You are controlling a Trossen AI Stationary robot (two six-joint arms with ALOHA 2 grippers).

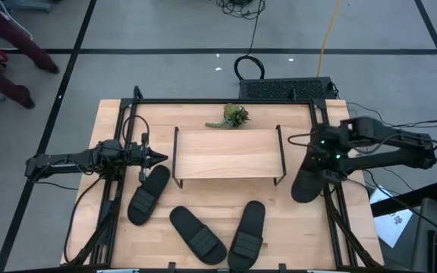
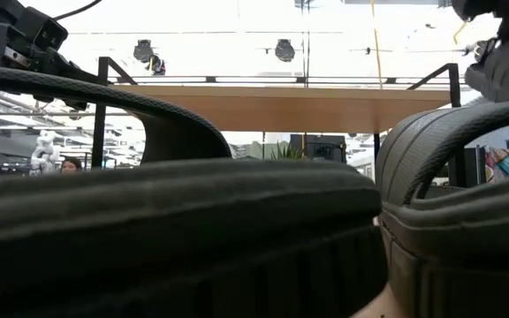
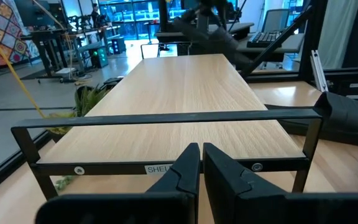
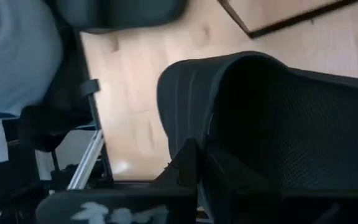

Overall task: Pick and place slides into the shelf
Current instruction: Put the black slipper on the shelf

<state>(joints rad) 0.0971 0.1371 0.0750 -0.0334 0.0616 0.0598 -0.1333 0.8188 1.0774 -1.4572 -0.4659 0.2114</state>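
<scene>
The shelf (image 1: 226, 153) stands mid-table, its light wood top board (image 3: 185, 93) facing up. Three black slides lie in front of it: one at front left (image 1: 149, 194), two near the front edge (image 1: 197, 235) (image 1: 247, 233). My left gripper (image 1: 162, 157) is shut and empty, level with the top board at the shelf's left end (image 3: 201, 165). My right gripper (image 1: 325, 168) is shut on the fourth slide (image 1: 306, 182), just right of the shelf's right end. My right gripper holds the slide by its wide strap, at the strap's edge (image 4: 211, 127). One finger (image 4: 188, 165) is outside the strap and the other (image 4: 229, 177) reaches under it. The fingers come from above, slanting. I cannot tell whether the slide is clear of the table.
A small green plant (image 1: 232, 116) lies behind the shelf. The table's black frame rails (image 1: 340, 220) run along its left and right sides. In the low view two slides (image 2: 175, 238) (image 2: 458, 212) stand close and hide most of the table. Bare wood shows between shelf and front slides.
</scene>
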